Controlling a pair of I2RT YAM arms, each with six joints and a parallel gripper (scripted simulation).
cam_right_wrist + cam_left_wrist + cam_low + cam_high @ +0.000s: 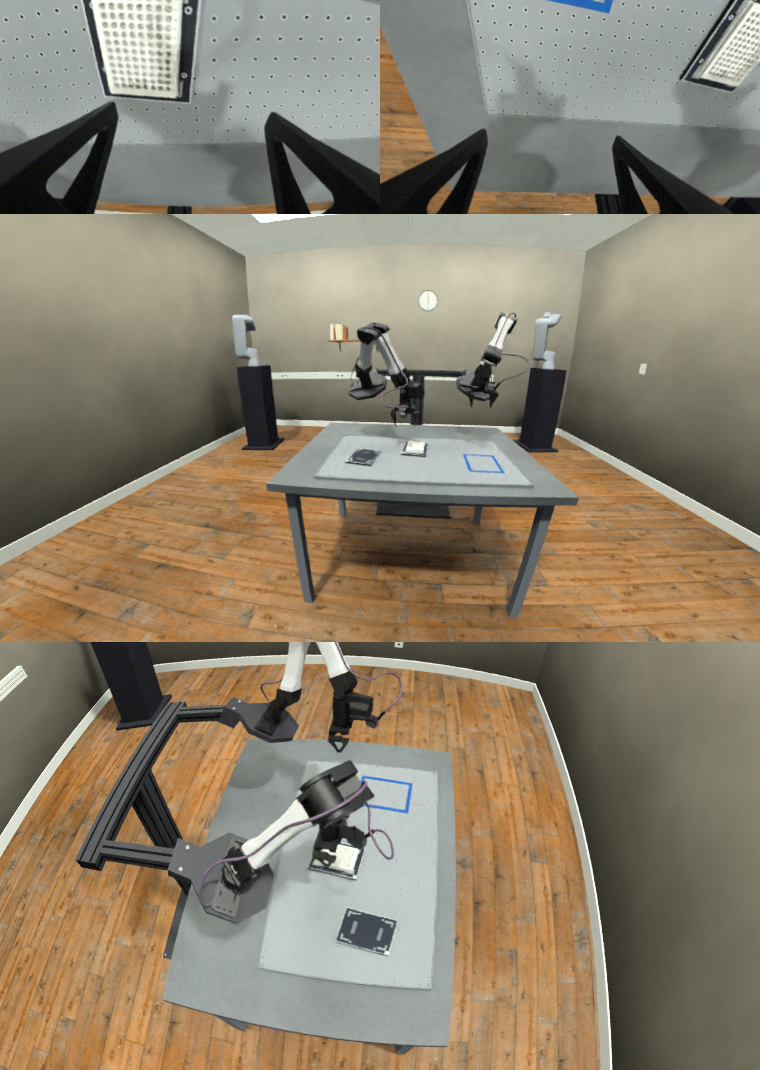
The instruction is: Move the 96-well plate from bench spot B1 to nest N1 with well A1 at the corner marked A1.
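Right claw [325, 858] [405, 421] [193, 110] wide and empty, I'd grip the cream, rectangular, many-welled plate [348, 858] [415, 446] [737, 53] [140, 50] by its sides; likely light, stiff, slippery.

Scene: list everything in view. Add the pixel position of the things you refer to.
plate [348, 858] [415, 446] [738, 50] [140, 48]: 1, white, middle nest
nests [366, 931] [332, 873] [364, 456] [413, 455] [711, 85] [190, 38]: 2, black, board
outline [408, 797] [483, 472] [585, 4]: 1, blue, board
board [404, 870] [393, 474] [580, 72] [286, 69]: 1, grey, table
table [319, 1008] [425, 492] [523, 143] [191, 172]: 1, grey, centre
clock [428, 300]: 1, white, wall
shelf [343, 341]: 1, brown, wall
books [339, 331]: several, cream-red, shelf
switch [642, 368]: 1, white, wall
pedestals [130, 679] [259, 405] [542, 408]: 2, black, floor
machines [240, 338] [541, 338]: 2, grey, pedestals
floor [505, 854] [132, 533] [394, 119] [229, 209]: 1, brown, below
ceiling [436, 229]: 1, white, above
walls [664, 854] [132, 346]: 3, grey, around
frame [127, 782] [441, 372]: 1, black, behind table
arms [334, 660] [276, 833] [499, 333] [390, 354]: 2, black-white, frame
pincers [339, 743] [325, 855] [481, 404] [405, 422] [549, 139] [192, 111]: 2, black, arms
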